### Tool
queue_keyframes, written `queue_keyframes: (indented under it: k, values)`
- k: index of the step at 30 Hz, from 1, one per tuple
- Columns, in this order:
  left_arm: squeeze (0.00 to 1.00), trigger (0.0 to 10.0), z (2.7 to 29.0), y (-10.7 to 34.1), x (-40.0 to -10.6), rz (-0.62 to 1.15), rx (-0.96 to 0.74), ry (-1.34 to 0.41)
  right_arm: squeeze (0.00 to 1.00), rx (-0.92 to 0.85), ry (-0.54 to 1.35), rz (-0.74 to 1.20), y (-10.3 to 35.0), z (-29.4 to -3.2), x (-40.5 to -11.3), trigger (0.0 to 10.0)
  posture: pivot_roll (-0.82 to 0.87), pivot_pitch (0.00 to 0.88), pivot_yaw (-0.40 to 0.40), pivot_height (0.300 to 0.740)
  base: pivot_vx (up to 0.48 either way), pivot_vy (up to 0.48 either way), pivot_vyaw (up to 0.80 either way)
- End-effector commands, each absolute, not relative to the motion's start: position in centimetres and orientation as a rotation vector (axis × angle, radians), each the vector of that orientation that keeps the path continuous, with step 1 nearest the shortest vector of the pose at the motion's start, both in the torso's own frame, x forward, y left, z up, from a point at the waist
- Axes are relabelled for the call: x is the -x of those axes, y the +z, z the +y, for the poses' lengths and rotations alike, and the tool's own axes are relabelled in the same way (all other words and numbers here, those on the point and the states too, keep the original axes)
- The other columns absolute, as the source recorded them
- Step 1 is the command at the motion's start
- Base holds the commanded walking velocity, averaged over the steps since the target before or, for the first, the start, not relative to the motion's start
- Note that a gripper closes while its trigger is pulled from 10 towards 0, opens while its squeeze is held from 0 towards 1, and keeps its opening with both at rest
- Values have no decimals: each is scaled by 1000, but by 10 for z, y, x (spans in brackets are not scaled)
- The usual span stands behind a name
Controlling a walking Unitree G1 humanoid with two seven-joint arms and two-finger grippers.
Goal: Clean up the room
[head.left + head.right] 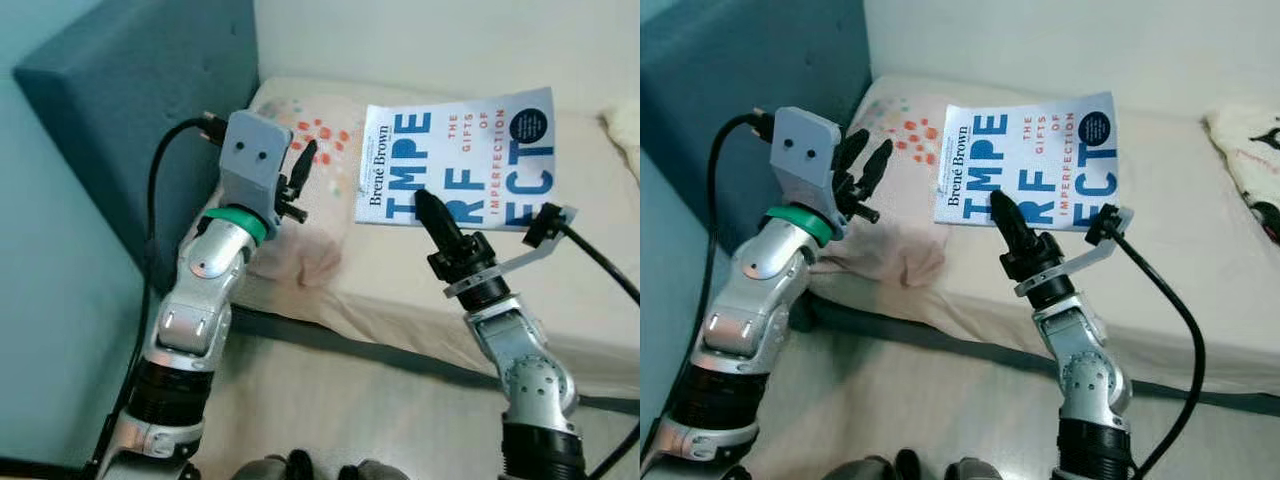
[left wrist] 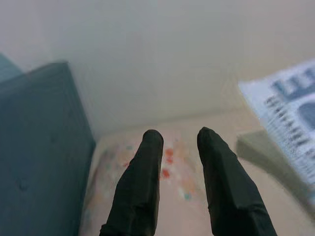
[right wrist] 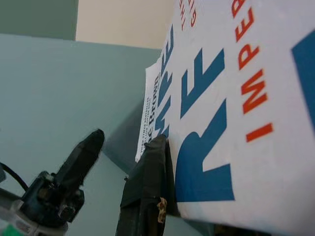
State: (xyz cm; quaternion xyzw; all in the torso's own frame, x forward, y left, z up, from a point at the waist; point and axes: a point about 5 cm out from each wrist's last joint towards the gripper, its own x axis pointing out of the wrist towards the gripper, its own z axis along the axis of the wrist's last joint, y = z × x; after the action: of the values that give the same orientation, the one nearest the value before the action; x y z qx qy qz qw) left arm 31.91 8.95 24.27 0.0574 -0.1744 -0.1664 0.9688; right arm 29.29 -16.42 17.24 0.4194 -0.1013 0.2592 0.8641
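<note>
A white paperback book [image 1: 460, 155] with large blue letters and orange lettering on its cover is held up by the right gripper above a cream-covered bed [image 1: 590, 270], close to the wall and just beside a pillow [image 1: 300, 190] printed with small orange and red dots. The top edge of the book's front cover, bearing an author's name, faces the pillow. A dark teal padded headboard [image 1: 130, 110] stands at the head of the bed, behind the pillow, against a pale blue wall [image 1: 50, 330].

The right gripper [image 1: 432, 215] reaches over the near edge of the book, its black fingers lying close together and pointing toward the blue letters. In the right wrist view one finger [image 3: 147, 187] sits right at the cover's edge, with the cover rising large beside it, and the fingers pinch the book.

The left gripper [image 1: 862, 165] hangs raised above the pillow, well apart from the book. Its two black fingers [image 2: 140, 187] stand parted with a clear gap between them and hold nothing; in the left wrist view the dotted pillow shows through that gap, with the book off to one side.

At the far right of the bed lies a piece of white cloth [image 1: 1245, 150] with dark markings
</note>
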Motion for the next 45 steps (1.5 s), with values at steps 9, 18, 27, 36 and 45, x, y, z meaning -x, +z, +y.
queue_keyframes:
  k: [9, 18, 27, 36, 45]
  values:
    - [0, 10000, 88, 235, -318, -335, -131, -345, 0, -883, 543, -233, 174, -166, -292, 10000, -59, 0, 49, 716, 0, -373, 0]
    - [0, 10000, 88, 235, -319, -329, -130, -342, 0, -882, 543, -235, 174, -166, -293, 10000, -61, 0, 50, 716, 0, 0, 0]
    - [0, 10000, 90, 234, -321, -339, -146, -324, 0, -880, 546, -238, 175, -165, -293, 10000, -63, 0, 51, 716, 281, 0, 0]
    - [0, 10000, 88, 234, -321, -342, -143, -329, 0, -880, 546, -237, 174, -166, -293, 10000, -62, 0, 50, 716, 480, 0, 0]
    - [0, 10000, 88, 234, -321, -342, -140, -329, 0, -881, 547, -235, 175, -166, -293, 10000, -63, 0, 49, 716, 480, 0, -344]
